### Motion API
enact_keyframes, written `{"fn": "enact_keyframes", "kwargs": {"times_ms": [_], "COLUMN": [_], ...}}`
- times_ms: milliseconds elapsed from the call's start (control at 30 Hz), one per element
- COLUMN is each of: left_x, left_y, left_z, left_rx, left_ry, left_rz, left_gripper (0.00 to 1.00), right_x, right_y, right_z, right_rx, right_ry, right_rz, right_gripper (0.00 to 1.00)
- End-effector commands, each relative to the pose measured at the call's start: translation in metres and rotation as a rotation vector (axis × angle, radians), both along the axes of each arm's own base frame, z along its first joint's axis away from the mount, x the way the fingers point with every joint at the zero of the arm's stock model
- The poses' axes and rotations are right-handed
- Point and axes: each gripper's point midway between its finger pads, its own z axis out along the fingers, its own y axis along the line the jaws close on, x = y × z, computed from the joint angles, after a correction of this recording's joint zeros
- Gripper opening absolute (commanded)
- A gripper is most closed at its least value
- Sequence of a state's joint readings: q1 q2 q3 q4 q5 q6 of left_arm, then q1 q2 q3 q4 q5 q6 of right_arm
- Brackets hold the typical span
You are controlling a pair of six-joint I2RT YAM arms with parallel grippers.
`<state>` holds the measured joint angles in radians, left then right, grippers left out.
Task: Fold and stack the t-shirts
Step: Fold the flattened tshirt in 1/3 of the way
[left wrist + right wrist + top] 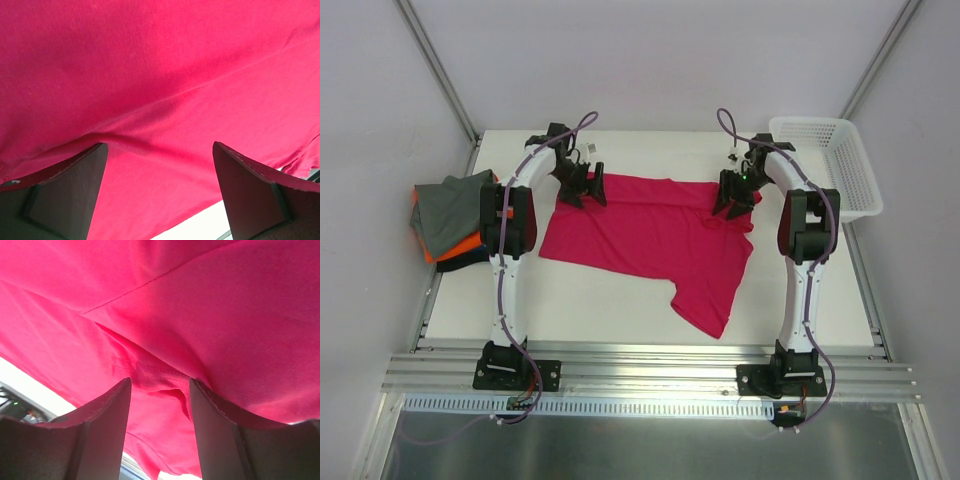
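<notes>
**Gripper state.** The left gripper is spread wide, fingertips down on the far hem region of the bright magenta-pink cotton t-shirt, with nothing caught between them. The right gripper is narrowed but parted. A raised ridge of stitched hem sits between its fingers, and it does not look clamped.

**Step in hand (judged).** Let go of the far side, now folded over towards the near side.
1. Keep the left gripper open.
2. Open the right gripper until it is free of the hem.
3. Lift away evenly. A one-sided pull would skew the fold line.

**Location of work.** The t-shirt lies flat at the centre of the white table, with one part trailing towards the near edge on the right.

**Edges and clearance.**
- A white plastic mesh basket stands just beside the right arm at the far right corner.
- The folded pile of grey, orange and dark t-shirts lies at the left edge, overhanging it slightly.
- Bare table surface lies towards the near edge, so a fold drawn that way appears to have the most room.
</notes>
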<state>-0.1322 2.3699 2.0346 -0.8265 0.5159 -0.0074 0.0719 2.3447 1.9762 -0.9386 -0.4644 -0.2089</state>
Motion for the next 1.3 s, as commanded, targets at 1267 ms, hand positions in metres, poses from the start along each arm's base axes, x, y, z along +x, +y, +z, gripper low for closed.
{"fn": "enact_keyframes", "kwargs": {"times_ms": [1267], "left_x": [0.034], "left_y": [0.017], "left_z": [0.010], "left_rx": [0.213], "left_ry": [-0.140], "left_rz": [0.034], "left_gripper": [0.88], "right_x": [0.032], "right_y": [-0.022], "right_z": [-0.003], "right_rx": [0.032], "right_ry": [0.015], "right_rz": [-0.203], "right_gripper": [0.59]}}
